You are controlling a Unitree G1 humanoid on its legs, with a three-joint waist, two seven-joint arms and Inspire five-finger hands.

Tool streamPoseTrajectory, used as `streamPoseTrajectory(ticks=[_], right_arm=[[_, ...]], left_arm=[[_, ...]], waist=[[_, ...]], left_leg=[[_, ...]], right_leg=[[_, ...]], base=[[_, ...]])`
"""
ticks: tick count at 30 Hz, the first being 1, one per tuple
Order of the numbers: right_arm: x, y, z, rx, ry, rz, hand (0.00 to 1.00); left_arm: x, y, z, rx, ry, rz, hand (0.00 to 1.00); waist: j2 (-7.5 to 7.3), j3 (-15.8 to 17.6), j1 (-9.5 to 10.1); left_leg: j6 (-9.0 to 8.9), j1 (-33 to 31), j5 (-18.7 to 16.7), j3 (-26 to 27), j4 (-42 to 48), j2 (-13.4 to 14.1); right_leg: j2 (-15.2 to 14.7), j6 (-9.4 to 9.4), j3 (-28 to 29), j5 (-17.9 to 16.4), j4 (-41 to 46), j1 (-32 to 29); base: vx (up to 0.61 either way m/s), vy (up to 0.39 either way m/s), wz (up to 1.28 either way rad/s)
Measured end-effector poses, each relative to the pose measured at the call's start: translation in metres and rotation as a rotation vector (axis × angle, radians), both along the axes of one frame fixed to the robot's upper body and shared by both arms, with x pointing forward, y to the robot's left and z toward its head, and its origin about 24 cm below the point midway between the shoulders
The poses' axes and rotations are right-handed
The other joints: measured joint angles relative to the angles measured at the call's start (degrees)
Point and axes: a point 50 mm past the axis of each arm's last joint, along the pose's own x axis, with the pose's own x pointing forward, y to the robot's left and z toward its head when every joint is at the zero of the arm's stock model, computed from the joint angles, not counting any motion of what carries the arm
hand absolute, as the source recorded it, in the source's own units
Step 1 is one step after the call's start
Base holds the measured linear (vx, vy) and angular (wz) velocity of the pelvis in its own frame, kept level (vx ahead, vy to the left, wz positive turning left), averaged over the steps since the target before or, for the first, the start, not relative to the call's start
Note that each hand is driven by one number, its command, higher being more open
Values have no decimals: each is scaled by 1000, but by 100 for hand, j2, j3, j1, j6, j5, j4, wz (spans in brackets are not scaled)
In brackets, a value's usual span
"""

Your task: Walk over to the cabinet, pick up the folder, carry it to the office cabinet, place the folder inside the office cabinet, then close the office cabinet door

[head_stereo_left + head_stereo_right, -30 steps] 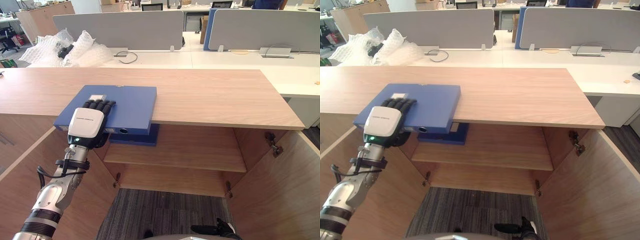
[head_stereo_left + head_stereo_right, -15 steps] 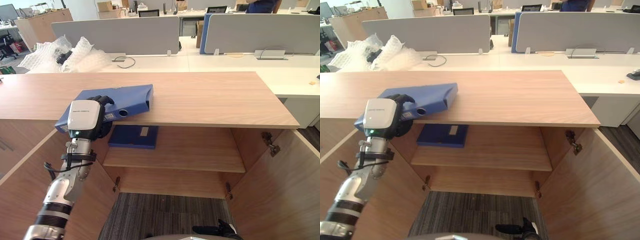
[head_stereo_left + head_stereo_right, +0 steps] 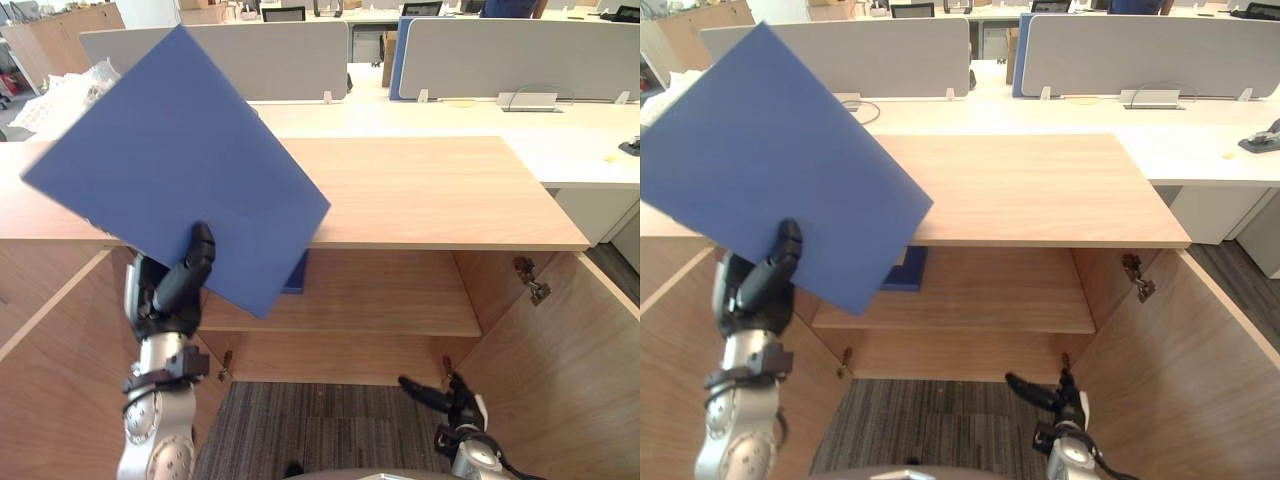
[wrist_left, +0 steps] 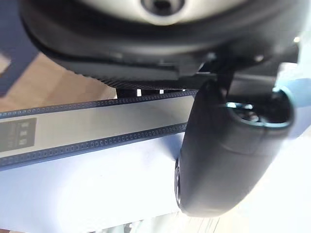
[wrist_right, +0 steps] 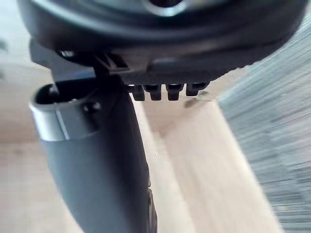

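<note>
Left hand (image 3: pixel 170 290) pinches the blue folder (image 3: pixel 180 160) at its lower edge, thumb pressed on the near face, fingers behind it. The folder is held tilted, clear of the cabinet top (image 3: pixel 440 190) and above its left front edge. Right hand (image 3: pixel 440 395) hangs low before the open cabinet, fingers loosely extended. Assessment: pick-up complete, carry stage in hand. Next move calls for a firm pinch while turning away; a one-edge hold may let the folder pivot.

1. Wooden cabinet top (image 3: pixel 440 190) spans 12 o'clock.
2. Inner shelf (image 3: pixel 390 300) sits beneath it; a blue binder (image 3: pixel 297 272) lies flat at its 9 o'clock end, partly hidden.
3. White desk (image 3: pixel 400 118) stands behind, with bubble wrap (image 3: pixel 65 88) at 10 o'clock.
</note>
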Motion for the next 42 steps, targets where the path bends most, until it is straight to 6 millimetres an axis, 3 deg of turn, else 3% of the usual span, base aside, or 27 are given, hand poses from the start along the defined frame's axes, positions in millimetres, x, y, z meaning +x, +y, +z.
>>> streamPoseTrajectory(ticks=[3,7,10,17,22,28,34,37,42], right_arm=[[8,-7,30,-68,-136,-73,100],[10,-12,65,-148,-267,-159,100],[8,-7,90,-164,-363,-167,100],[11,-9,138,-247,-554,-200,100],[19,-2,166,-288,-693,-157,100],[58,8,220,-239,-1036,67,100],[78,8,270,-235,-1277,336,100],[90,8,286,-168,-1339,470,100],[112,23,292,-79,-1286,738,100]], left_arm=[[-8,-11,-9,-151,28,-4,0],[-8,-26,3,-266,-44,-45,0],[-8,-32,12,-284,-84,-69,0],[-7,-40,10,-288,-67,-105,0],[-5,-44,12,-206,-64,-137,0],[6,-45,28,153,-131,-239,0],[9,-44,34,300,-162,-293,0],[10,-43,36,333,-169,-312,0],[12,-46,39,390,-184,-390,0]], waist=[[31,41,-85],[83,56,-133],[134,26,-214],[205,-19,-321],[244,-49,-371],[298,-90,-375],[296,-99,-351],[302,-116,-351],[310,-164,-350]], left_leg=[[-20,5,-40,102,-15,14],[-22,59,-22,301,12,59],[-34,111,-31,433,16,104],[-87,218,-102,670,16,196],[-115,225,-121,770,18,247],[-112,225,-118,791,29,258],[-101,222,-110,765,30,252],[-90,222,-102,754,30,252],[-80,216,-91,741,27,249]], right_leg=[[7,8,107,11,47,-74],[29,1,326,53,59,-137],[60,-12,457,82,43,-147],[120,-32,708,118,19,-158],[162,-40,825,155,-5,-200],[177,-3,873,189,2,-216],[174,5,864,193,4,-207],[176,6,855,192,5,-202],[176,6,842,192,9,-202]], base=[[-76,24,-19],[-41,25,-25],[-9,-2,-26],[-17,-3,-20],[-27,0,-12],[-23,1,-3],[-5,2,0],[0,0,0],[-15,1,1]])
